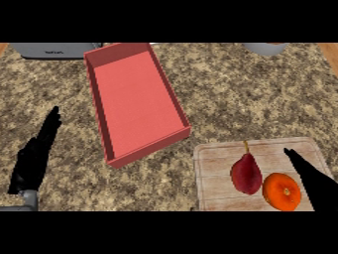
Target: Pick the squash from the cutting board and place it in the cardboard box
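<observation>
- A speckled brown stone counter (259, 99) fills the view, with a boxy grey appliance (54, 50) and a rounded grey vessel (265, 47) pushed to its far edge, well apart from the work.
- A pale wooden cutting board (215, 158) lies at the near right. On it rests a dark red pear, stem pointing away, just beside the round orange squash (282, 191) that looks to be touching it on the right.
- The black right hand (319, 186) slants in over the board's right edge, fingers straight and pressed together, holding nothing. It appears lined up for a reach toward the squash.
- A shallow salmon-red cardboard box (131, 99) stands open and angled at centre, its near corner close to the board (a short carry, by the look of it). The squash is not yet lifted.
- The black left hand (34, 156) rests at the near left, fingers straight and upward, clear of the box.
</observation>
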Action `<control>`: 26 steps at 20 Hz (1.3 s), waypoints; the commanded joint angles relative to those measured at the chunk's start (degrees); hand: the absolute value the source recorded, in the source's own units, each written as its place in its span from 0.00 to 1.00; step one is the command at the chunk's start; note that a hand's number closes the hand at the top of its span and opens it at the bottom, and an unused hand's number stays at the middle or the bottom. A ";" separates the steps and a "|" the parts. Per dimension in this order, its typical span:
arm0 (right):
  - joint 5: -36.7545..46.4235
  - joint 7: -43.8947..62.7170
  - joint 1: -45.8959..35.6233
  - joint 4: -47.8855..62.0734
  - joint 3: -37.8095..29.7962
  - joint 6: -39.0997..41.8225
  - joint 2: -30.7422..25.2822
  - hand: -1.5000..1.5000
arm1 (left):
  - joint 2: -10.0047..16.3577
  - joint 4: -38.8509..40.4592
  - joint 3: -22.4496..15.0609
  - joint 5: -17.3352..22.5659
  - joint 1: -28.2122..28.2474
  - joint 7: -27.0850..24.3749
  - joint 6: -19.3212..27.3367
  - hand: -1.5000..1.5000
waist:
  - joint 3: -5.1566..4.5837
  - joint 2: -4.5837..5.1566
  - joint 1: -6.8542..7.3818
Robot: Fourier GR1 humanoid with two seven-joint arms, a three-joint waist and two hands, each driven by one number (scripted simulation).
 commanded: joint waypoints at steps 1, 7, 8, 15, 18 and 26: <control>1.70 -2.48 0.28 1.39 -1.39 1.01 2.09 0.00 | -0.54 -0.80 1.79 -0.97 -1.26 2.31 -1.50 0.50 | 0.00 0.00 -0.02; 5.82 -7.20 1.64 5.23 -0.59 -0.38 4.20 0.00 | -2.54 -0.19 2.25 -2.48 0.40 -0.27 -2.02 0.50 | 0.01 0.00 0.00; 5.35 -2.86 1.65 1.40 -0.34 3.26 3.87 0.00 | -2.81 2.67 2.64 -2.32 0.07 -3.12 -2.51 0.50 | -0.01 0.00 -0.04; 4.23 -6.51 0.68 5.15 -2.30 3.03 6.74 1.00 | -4.11 -6.47 0.94 -5.09 2.65 3.82 -2.05 0.50 | 0.01 -0.04 0.07; 13.95 -12.55 -0.41 12.33 0.66 -5.76 6.52 1.00 | -4.07 -2.86 2.08 -3.88 1.75 0.29 -3.28 0.50 | 0.02 -0.01 0.18; 18.89 -14.98 0.88 6.78 -2.80 -8.14 2.87 1.00 | -3.25 -1.80 4.65 -3.46 2.15 -0.34 -4.89 0.50 | 0.00 -0.02 -0.02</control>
